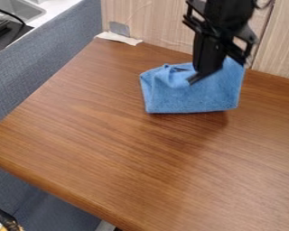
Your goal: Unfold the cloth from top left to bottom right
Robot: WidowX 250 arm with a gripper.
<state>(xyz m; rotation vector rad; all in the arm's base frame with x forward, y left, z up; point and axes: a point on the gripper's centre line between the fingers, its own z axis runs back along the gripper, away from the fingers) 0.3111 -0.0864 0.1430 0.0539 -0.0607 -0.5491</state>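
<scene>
**Blue cloth [192, 94] up by the far edge, gripper [195, 76] right over it**

So the cloth's bunched up near the far edge of the wooden table [110, 135], a bit right of the far left corner. Its upper right part pokes up past that edge in the view. Gripper hangs down in front of the cloth's upper middle, but honestly can't tell if it's open, closed or gripping fabric. There's a whitish strip [119, 39] at the far left corner too.

there's 1 cloth [186, 97], 1 gripper [191, 76], 1 tbl [104, 135], 1 sink [20, 8], 1 wht strip [118, 38] & 1 gry patch [119, 29].
</scene>
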